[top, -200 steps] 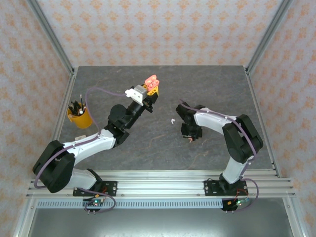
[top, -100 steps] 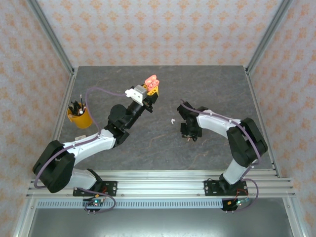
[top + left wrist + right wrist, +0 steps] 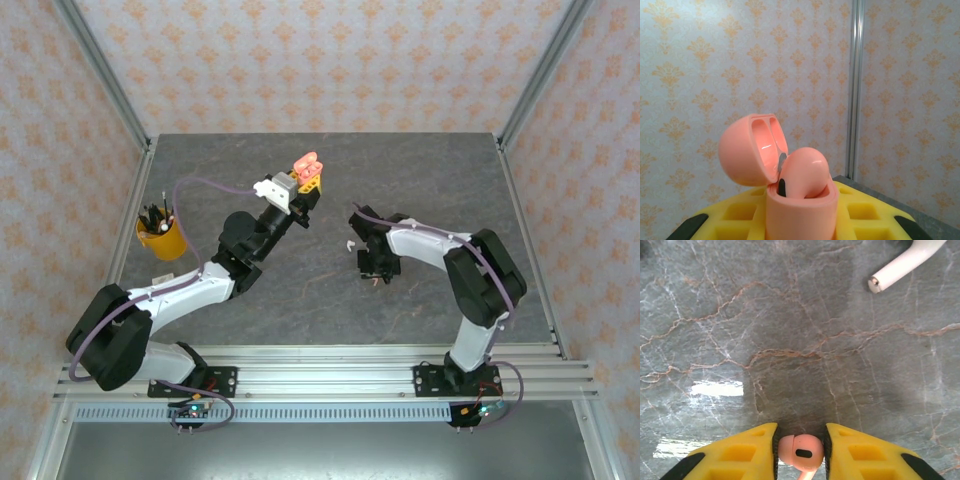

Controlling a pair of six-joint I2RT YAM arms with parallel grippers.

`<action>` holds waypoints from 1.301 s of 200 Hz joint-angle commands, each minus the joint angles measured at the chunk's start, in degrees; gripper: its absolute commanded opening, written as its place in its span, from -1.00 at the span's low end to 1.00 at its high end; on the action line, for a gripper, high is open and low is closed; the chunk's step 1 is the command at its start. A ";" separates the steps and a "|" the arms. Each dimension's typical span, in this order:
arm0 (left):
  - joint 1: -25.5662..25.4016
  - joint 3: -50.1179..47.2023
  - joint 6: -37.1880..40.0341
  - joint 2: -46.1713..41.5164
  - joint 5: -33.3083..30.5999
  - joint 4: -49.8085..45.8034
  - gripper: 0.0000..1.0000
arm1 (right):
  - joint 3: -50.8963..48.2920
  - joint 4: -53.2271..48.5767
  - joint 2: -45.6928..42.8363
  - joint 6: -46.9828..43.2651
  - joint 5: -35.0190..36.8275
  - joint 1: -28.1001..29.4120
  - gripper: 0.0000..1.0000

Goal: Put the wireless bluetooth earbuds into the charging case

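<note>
Right gripper (image 3: 800,440) pinching pink earbud (image 3: 801,454) between yellow fingers (image 3: 735,455), low over table (image 3: 790,315). White earbud (image 3: 907,262) lies loose ahead, off to left. Left gripper (image 3: 800,215) clamped on pink charging case (image 3: 800,200), lid (image 3: 747,150) flipped open (handy).

Risk: bud tiny and smooth, could twist or pop out when lifted. If tilted wrong, stem misses its hole.

Hard to see: bud stem cut off at bottom edge. Round pink lump in case, maybe another bud, can't tell.

Right gripper (image 3: 375,274) seemingly slightly leftward.
</note>
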 commanded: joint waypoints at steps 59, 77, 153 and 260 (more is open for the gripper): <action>0.31 -0.36 0.63 -1.21 0.19 0.93 -1.00 | 3.35 -7.39 2.15 10.61 4.21 1.95 -0.07; 0.27 -0.45 0.54 -1.27 0.16 1.00 -1.00 | 3.29 -6.61 2.16 12.44 3.42 2.01 -0.07; 0.31 -0.36 0.54 -1.34 0.08 0.93 -1.00 | 4.69 -5.65 3.47 12.93 4.24 2.02 -0.18; 0.31 -0.28 0.80 -1.25 0.05 0.84 -1.00 | 4.09 -5.29 3.65 10.03 4.87 1.84 -0.35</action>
